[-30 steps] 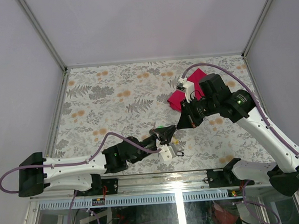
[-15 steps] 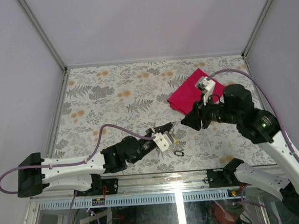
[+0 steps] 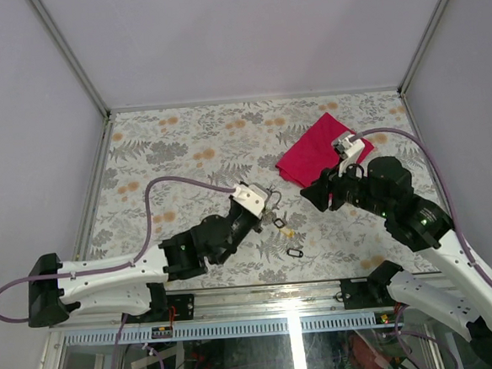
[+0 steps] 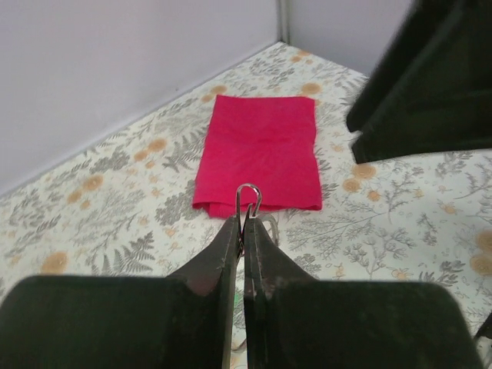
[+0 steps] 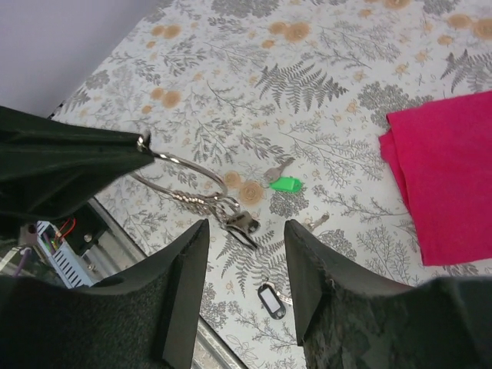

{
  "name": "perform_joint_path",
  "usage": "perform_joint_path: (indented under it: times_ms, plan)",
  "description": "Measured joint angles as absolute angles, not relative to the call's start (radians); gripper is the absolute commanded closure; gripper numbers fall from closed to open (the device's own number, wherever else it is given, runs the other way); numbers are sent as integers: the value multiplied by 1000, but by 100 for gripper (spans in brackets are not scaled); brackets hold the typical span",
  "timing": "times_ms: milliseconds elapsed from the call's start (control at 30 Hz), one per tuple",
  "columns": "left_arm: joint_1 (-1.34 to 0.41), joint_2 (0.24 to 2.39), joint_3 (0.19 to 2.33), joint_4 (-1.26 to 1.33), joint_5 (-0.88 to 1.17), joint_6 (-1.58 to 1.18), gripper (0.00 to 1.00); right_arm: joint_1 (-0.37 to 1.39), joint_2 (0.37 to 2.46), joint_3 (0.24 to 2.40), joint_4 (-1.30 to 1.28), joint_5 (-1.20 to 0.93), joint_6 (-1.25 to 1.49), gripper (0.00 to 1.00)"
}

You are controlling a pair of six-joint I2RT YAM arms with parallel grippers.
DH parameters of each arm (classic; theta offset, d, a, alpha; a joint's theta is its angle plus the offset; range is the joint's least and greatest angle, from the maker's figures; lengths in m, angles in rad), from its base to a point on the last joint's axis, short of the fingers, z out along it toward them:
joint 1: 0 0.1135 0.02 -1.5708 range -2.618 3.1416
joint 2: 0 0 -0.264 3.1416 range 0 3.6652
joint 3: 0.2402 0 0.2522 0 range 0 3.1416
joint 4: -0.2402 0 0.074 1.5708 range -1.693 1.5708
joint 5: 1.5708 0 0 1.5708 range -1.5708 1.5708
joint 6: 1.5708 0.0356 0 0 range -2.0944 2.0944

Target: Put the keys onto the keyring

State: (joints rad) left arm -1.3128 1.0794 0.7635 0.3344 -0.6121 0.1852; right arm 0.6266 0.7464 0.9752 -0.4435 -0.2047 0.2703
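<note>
Near the middle of the floral-patterned table point(image 3: 184, 146), the left claw point(image 4: 244, 224) is clamped tight on the thin silver wire keyring point(image 5: 188, 175).
The right claw point(image 5: 244, 265) hangs part open and empty, just right of the ring. A black-framed oblong key tag point(image 5: 270, 298) lies loose toward the near edge, and a green-headed key point(image 5: 286, 184) lies beside the ring. The grip is on bare wire, so a nudge from the right claw could twist the ring or slip it free, shaking off the dangling black tag point(image 5: 237, 219).

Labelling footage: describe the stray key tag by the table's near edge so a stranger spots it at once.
From the red cloth on the flowered table, come straight toward the near edge. The key tag lies there flat, last before the edge: black-framed, pale-centred, and apart from the cluster at the keyring.
</note>
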Motion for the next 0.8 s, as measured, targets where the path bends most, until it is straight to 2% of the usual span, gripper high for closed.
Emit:
perform_joint_path:
  times_ms: [267,633,800]
  plan:
    - [-1135,1049,823,136,-542,-43,100,627,783,867,-422,-127,354,44]
    - [-840,980,825,-54,-310,-252,100,627,995,827,-471,-87,438,48]
    - [-794,1021,855,-179,-216,-291,100,627,1052,784,-459,-97,481,48]
